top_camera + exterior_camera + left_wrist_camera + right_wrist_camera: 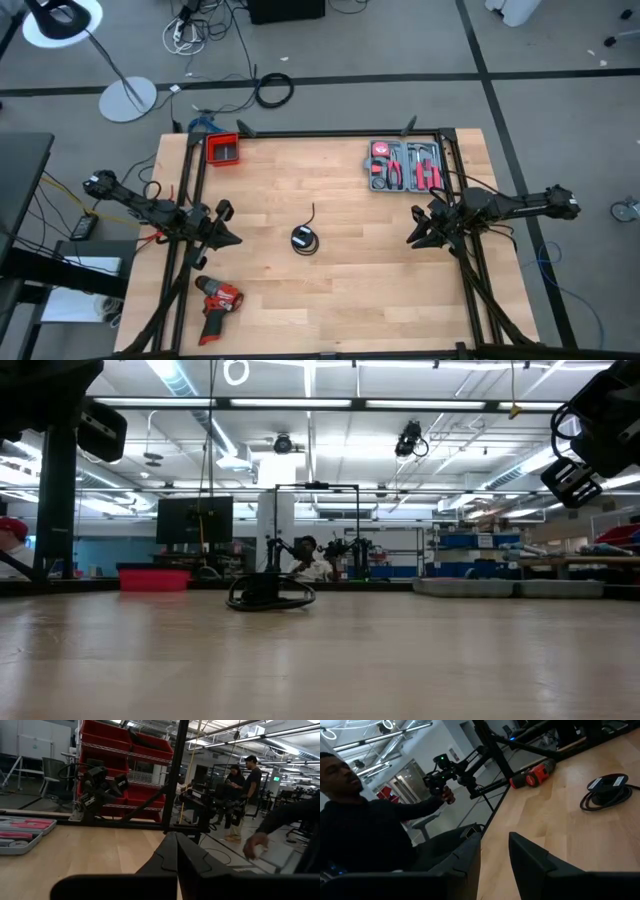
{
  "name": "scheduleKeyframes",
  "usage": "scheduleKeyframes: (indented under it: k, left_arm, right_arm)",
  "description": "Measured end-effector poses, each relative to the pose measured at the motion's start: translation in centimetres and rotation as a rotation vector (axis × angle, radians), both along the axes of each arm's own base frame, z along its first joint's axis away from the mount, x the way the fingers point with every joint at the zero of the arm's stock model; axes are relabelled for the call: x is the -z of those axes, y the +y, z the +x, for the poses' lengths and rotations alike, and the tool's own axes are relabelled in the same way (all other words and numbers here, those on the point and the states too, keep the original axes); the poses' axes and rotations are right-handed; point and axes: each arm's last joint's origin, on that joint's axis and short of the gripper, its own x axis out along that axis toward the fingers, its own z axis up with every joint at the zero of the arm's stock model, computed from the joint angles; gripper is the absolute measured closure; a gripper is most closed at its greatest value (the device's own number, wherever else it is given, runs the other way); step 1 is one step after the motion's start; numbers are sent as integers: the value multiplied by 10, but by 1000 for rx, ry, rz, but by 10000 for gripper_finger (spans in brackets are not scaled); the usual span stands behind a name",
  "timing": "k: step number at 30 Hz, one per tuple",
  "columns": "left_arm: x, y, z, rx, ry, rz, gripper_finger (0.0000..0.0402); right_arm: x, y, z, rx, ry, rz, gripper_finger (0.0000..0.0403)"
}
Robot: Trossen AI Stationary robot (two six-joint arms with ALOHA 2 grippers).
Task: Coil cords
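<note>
**Cord coiled at table centre; both arms clear of it**

The cord [305,238] lies as a small black bundle near the middle of the wooden table [330,300], with one loose end trailing toward the far edge. In the low view it sits flat on the surface as a low dark ring [270,595]. The right wrist view shows it as a looped coil [606,792] with a pale label on top.

The left gripper [228,225] is at the table's left side, above the surface and well apart from the cord. Its fingers [170,857] are pressed together and hold nothing.

The right gripper [418,228] is at the table's right side, also well apart from the cord. Its fingers [470,852] stand parted with a clear gap between them; nothing sits in that gap.

Other items noted: a red drill [215,300] lies near the front left corner, a small red bin [223,150] sits at the far left corner, and an open tool case [405,166] rests at the far right. People are visible in the room beyond the table in both wrist views.
</note>
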Motion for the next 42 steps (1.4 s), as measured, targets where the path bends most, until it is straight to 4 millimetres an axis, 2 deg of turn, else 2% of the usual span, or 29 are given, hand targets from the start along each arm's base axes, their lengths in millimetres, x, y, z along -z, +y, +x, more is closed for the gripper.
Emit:
scheduleKeyframes:
  k: [42]
  left_arm:
    - [0, 0, 0, -6, 9, -25, 400]
  right_arm:
    - [0, 0, 0, 0, 0, 0, 298]
